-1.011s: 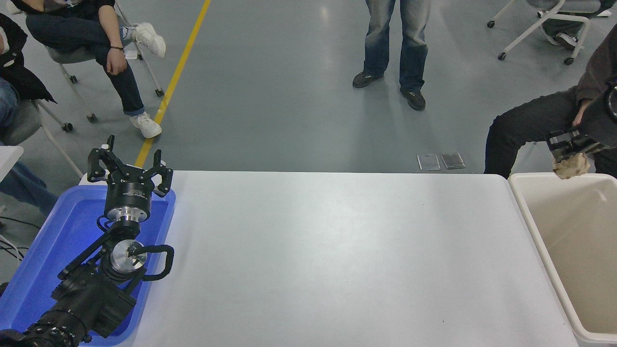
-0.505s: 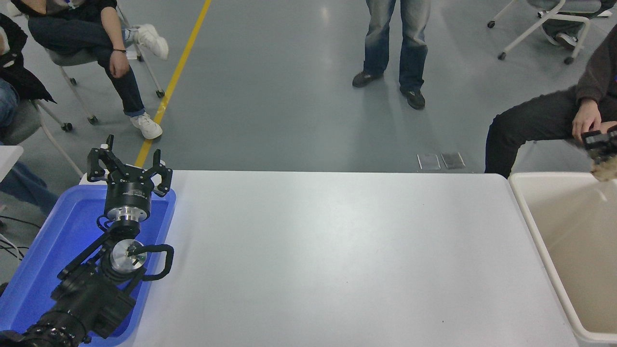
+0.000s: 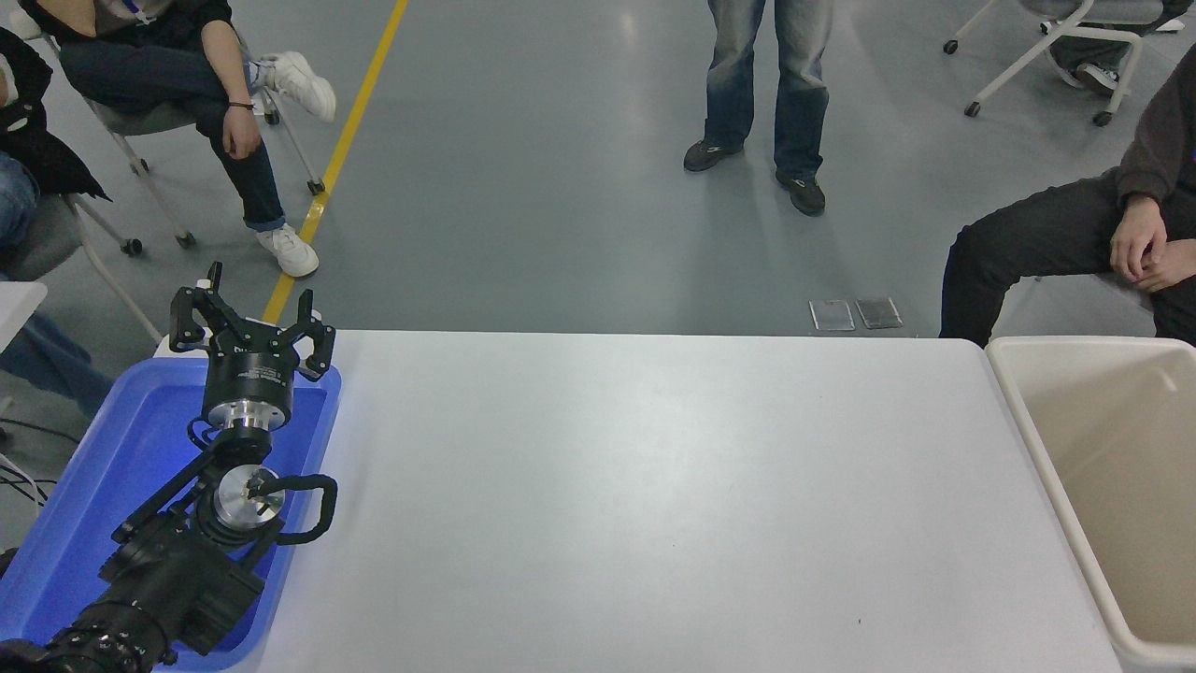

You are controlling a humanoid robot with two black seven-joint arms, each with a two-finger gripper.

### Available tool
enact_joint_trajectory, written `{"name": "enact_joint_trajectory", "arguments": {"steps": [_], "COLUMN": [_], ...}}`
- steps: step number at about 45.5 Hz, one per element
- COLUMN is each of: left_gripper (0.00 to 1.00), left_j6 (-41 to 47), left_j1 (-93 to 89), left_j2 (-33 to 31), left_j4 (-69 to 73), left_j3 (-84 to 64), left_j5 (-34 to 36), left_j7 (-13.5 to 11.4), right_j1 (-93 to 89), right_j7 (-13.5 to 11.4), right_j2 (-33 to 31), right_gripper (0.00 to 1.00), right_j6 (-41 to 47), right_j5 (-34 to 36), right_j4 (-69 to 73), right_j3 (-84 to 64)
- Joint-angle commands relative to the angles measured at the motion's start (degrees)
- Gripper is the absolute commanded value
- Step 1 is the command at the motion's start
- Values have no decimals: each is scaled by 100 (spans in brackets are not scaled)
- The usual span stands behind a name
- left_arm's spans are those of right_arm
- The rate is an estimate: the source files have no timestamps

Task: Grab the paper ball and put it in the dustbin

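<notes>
While the paper ball and right gripper were out of view, the parked left gripper (image 3: pixel 250 322) stood open; crumpled paper is probably light and soft, graspable anywhere.

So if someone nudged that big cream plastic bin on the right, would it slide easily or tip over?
The large cream-beige rectangular plastic dustbin looks empty in the part shown, so it is probably light and would slide. Its broad shape suggests it is unlikely to tip. The smooth walls and thick rounded rim look fairly stiff.

Left end effector (image 3: pixel 250 329) — over blue tray (image 3: pixel 84 486)
</notes>
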Motion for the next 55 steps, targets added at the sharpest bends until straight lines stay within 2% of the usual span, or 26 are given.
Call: {"name": "enact_joint_trajectory", "arguments": {"steps": [1,7,22,25,28,31,34,35,48,55], "left_gripper": [99,99,99,99,99,99,99,99,99,99], "left_j6": [0,0,0,0,0,0,0,0,0,0], "left_j1": [-1,-1,-9,-9,-9,-9,-9,-9,-9,-9], "left_j2": [0,0,0,0,0,0,0,0,0,0], "left_j4": [0,8,8,0,8,0,8,8,0,0], "left_j3": [0,0,0,0,0,0,0,0,0,0], "left_j5": [-1,-1,-1,-1,-1,-1,-1,-1,-1,-1], "left_j7": [0,0,0,0,0,0,0,0,0,0], "right_j1": [-2365,-3209,-3905,-3913,-3913,-3905,-3896,-3896,-3694,-3632], "right_j7": [35,26,26,26,26,35,26,26,26,26], "right_j2": [641,1133,1758,1775,1784,1793,1802,1802,1802,1784], "right_gripper": [0,0,0,13,44,63,92,99,100,100], "right_j6": [-1378,-2196,-2935,-2988,-3014,-3014,-2997,-2988,-2970,-2997], "right_j5": [-33,28,37,37,46,46,46,46,46,46], "right_j4": [-1204,-1767,-1838,-1847,-1838,-1829,-1794,-1759,-1557,-1267], "right_j3": [1528,2081,2855,2943,3022,3137,3268,3312,3444,4453]}}
